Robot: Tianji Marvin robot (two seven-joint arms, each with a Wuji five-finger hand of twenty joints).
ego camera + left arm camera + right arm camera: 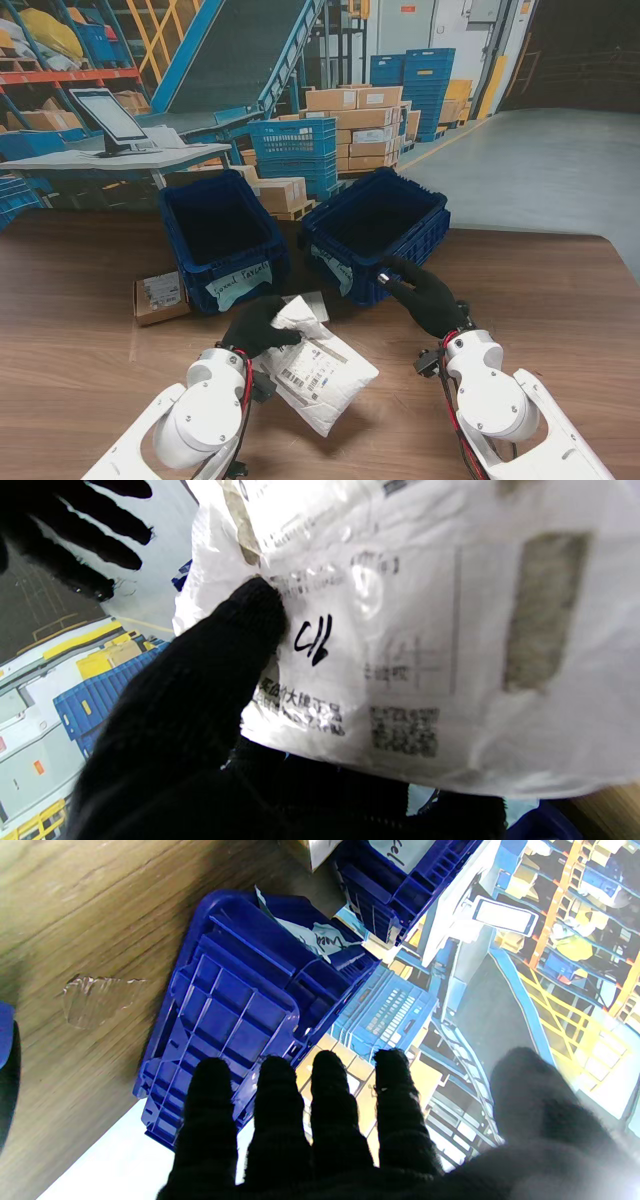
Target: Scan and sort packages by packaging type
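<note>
A: Stand view first. Where is the parcel?

B: The white bag [318, 372] is up in the air above the counter, between the two arms. Its long axis runs diagonally, from the far left end under the left robot hand [258, 325] toward the near right. The label faces up.

A: Is that hand holding it?

B: Yes, its black-gloved fingers are clamped on the bag's far end, which is crumpled upward.

A: And the right robot hand [425, 295]?

B: It hovers clear of the right bin [378, 232], on its near right side. The left bin [220, 235] stands just beside the right one, with a small box [160, 296] by its left side.

A: Left wrist view?

B: The bag [425, 630] fills most of it, printed label and a handwritten mark showing. A finger [235, 645] presses against its face, the others are beneath the bag.

A: Right wrist view?

B: The right hand's fingers [270, 1120] are straight and slightly apart, holding nothing, with the bin's [235, 1010] ribbed wall just beyond the fingertips and the wood counter [75, 915] beside it.
</note>
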